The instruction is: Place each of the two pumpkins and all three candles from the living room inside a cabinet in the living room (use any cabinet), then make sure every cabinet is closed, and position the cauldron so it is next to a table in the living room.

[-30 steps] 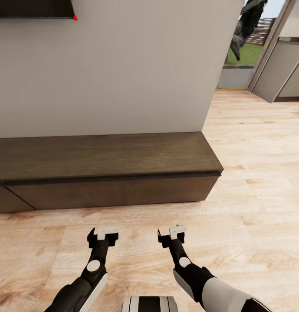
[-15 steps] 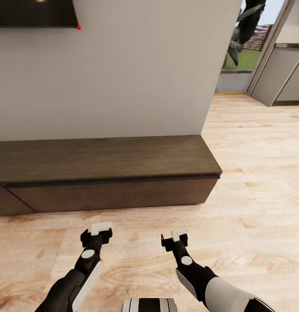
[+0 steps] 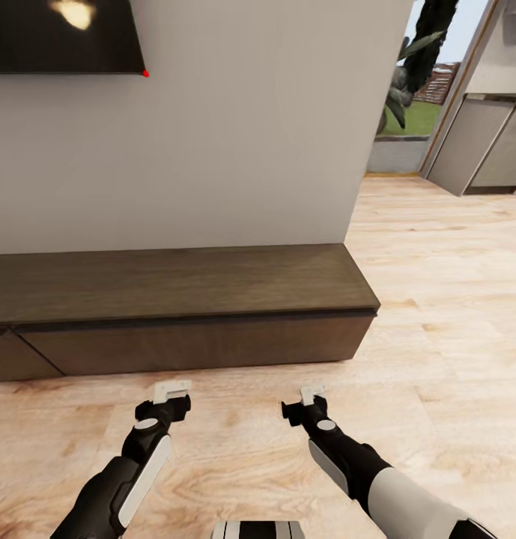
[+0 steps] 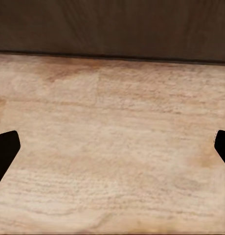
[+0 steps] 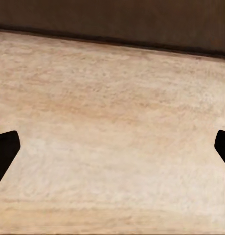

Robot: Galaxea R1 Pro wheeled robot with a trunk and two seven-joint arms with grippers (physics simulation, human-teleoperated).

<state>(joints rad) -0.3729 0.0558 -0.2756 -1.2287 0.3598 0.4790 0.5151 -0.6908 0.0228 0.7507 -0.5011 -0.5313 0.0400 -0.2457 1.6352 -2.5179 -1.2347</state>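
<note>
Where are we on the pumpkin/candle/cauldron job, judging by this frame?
Done: can't confirm any. The cabinet looks closed along the drawer fronts in view; its left end runs out of the picture.
In hand: nothing. The left gripper and right gripper are open and empty over the wood floor, facing the cabinet.
Left: pumpkins, candles and cauldron all unconfirmed here.

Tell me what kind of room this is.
Likely a home living room: a long low dark wood cabinet against a plain wall, a wall-mounted screen above it, and pale wood flooring.

Cabinet (image 3: 183, 311) against wall (image 3: 243, 127), on floor (image 3: 437, 359); screen (image 3: 59, 34) above; doorway (image 3: 419, 90) right.
</note>
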